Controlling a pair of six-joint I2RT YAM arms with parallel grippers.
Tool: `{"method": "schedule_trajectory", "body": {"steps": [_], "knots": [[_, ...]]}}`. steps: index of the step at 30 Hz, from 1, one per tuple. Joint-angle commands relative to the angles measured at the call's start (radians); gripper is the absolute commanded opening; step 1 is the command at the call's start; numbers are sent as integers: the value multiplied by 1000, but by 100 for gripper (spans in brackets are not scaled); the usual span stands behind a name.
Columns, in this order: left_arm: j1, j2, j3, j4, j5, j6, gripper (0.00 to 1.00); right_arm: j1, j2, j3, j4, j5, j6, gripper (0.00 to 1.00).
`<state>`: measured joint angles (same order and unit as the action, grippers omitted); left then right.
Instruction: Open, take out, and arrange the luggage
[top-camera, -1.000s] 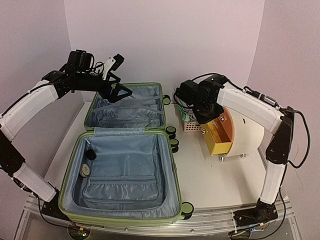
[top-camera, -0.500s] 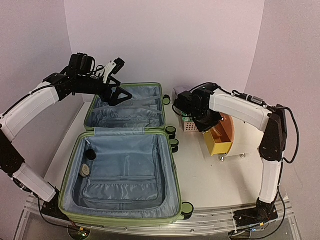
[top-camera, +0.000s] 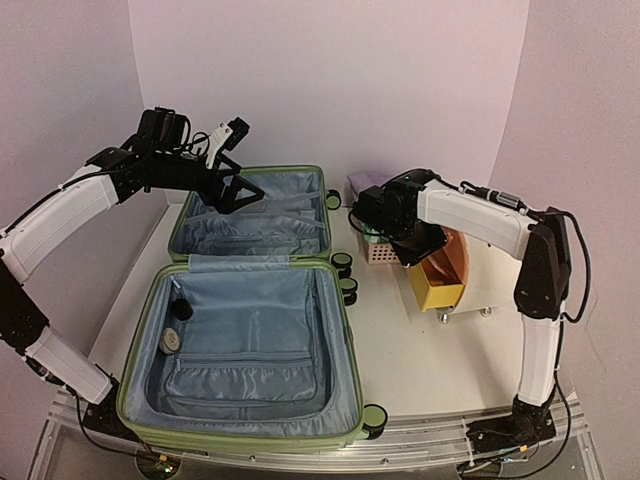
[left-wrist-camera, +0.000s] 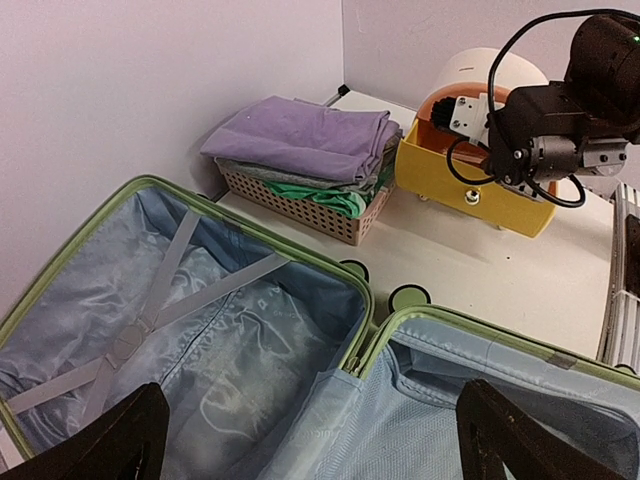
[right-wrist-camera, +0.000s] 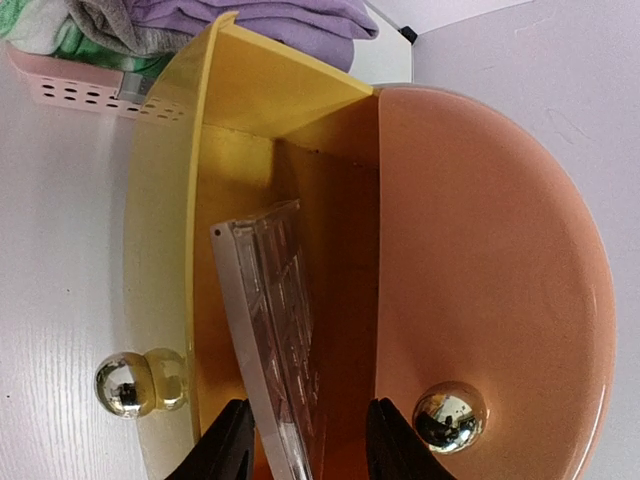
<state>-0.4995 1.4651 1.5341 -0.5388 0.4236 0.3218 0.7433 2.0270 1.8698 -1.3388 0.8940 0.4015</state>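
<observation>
Green luggage (top-camera: 250, 340) lies open flat, 2 halves, left of centre. The left gripper (top-camera: 238, 190) hovers above it, fully open, empty. The right gripper (right-wrist-camera: 310, 430), part open, straddles a clear case (right-wrist-camera: 265, 300). Luggage likely stiff, slick; grip its edge.

A robot test booth: plain lilac walls (top-camera: 330, 80) enclose a white table (top-camera: 430, 360).

No text, label, brand, number or sign is legible in any view. The luggage (top-camera: 250, 320), lying open on the surface, shows no readable marking on shell or lining.
</observation>
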Motion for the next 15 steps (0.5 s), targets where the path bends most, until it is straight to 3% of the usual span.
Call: {"method": "schedule_trajectory", "body": {"steps": [1, 10, 13, 15], "knots": [[-1, -38, -7, 36, 0, 16, 100, -6, 9, 41, -23, -14, 6, 41], [-1, -34, -11, 31, 3, 18, 100, -7, -11, 232, 0, -108, -53, 48], [-1, -34, -14, 30, 3, 21, 100, -7, -18, 269, 24, -186, -100, 43], [-1, -34, -18, 34, 4, 20, 100, -5, -21, 247, 71, -329, -126, 35]]}}
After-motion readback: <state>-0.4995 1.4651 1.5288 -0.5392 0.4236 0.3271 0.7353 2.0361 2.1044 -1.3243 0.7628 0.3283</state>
